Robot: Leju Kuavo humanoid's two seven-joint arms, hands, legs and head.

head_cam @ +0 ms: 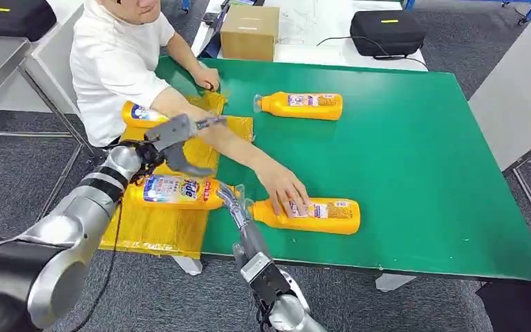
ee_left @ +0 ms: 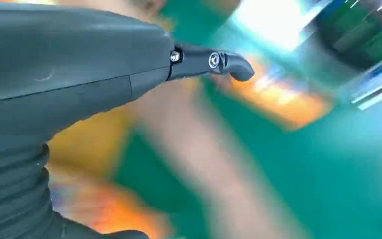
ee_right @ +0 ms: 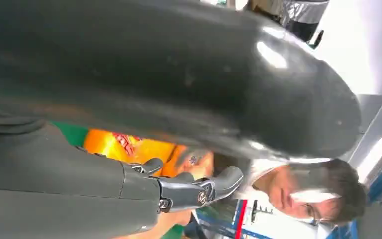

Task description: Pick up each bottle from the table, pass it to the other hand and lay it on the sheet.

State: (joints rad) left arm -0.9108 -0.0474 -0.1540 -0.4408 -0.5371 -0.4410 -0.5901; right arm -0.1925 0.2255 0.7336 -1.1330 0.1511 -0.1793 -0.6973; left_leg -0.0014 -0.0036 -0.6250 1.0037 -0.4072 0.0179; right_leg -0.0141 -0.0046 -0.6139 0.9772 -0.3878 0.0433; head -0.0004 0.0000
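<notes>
On the green counter [head_cam: 422,159] there are 4 orange bottles. 1 bottle [head_cam: 173,191] lies on the yellow sheet [head_cam: 159,232] at the counter's left edge, its cap end toward the right hand [head_cam: 229,198]. Whether that hand's fingers grip the bottle cannot be told. In the right wrist view, the right hand's fingers [ee_right: 199,188] curl in front of an orange bottle [ee_right: 129,147].

The left hand [head_cam: 180,142] hovers above the sheet with its fingers apart and nothing in it; in the left wrist view, 1 dark finger [ee_left: 214,62] points out over a blurred background.

A person in a white shirt [head_cam: 114,66] reaches across, with one hand [head_cam: 285,190] on the near bottle [head_cam: 318,216]. A 3rd bottle [head_cam: 301,105] lies farther back on the bare green, and a 4th [head_cam: 142,115] rests at the sheet's far end, beside the person.
</notes>
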